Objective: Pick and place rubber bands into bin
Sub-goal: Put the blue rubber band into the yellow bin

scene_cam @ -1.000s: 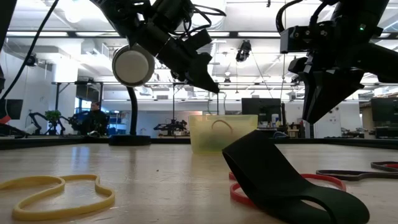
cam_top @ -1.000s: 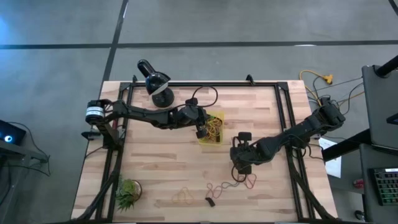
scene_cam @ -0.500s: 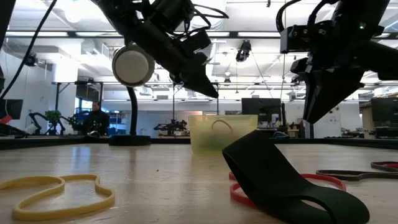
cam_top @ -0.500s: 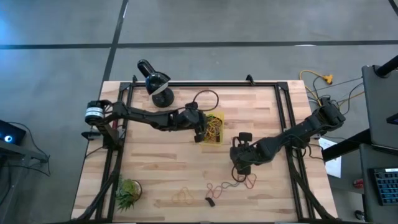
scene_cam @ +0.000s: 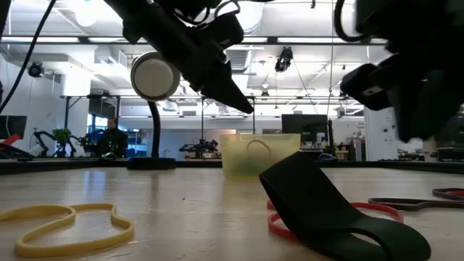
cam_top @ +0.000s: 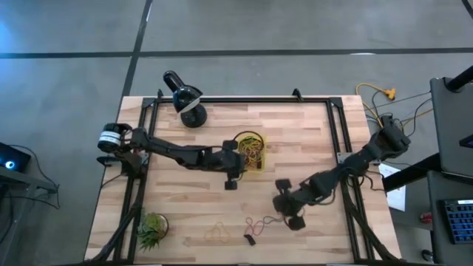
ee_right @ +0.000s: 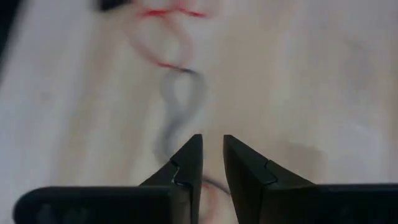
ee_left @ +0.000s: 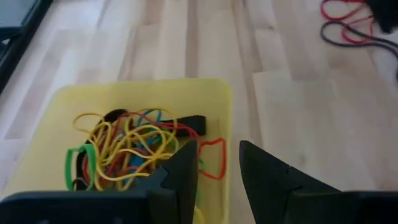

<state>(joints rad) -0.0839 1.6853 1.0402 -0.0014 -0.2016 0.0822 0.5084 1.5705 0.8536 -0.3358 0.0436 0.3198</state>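
The yellow bin (cam_top: 251, 151) sat near the middle of the wooden table (cam_top: 185, 199), and it held a tangle of rubber bands (ee_left: 124, 149) in yellow, red, green, blue and black. One red loop (ee_left: 212, 158) lay against the bin's inner wall, apart from the heap.

My left gripper (ee_left: 217, 165) hung just beside the bin, on the side toward the table's front edge. Its fingers (ee_left: 267, 171) stood apart with a clear gap between them, and nothing was pinched there; the bin's rim and the red loop showed through the gap.

Farther from the bin, toward the front edge, loose bands lay on the wood: a red one and a dark one (cam_top: 260, 224) twisted together, a wide black strip (scene_cam: 319, 210), and a yellow loop (cam_top: 216, 233) farther left.

My right gripper (ee_right: 208, 158) was over that red and dark pair, well clear of the bin. Its fingers (ee_right: 186, 165) stood a narrow slot apart, holding nothing, with the grey band (ee_right: 177, 106) on the table beyond the tips.

Beyond the bin, at the back edge, stood a black domed lamp (cam_top: 185, 100).
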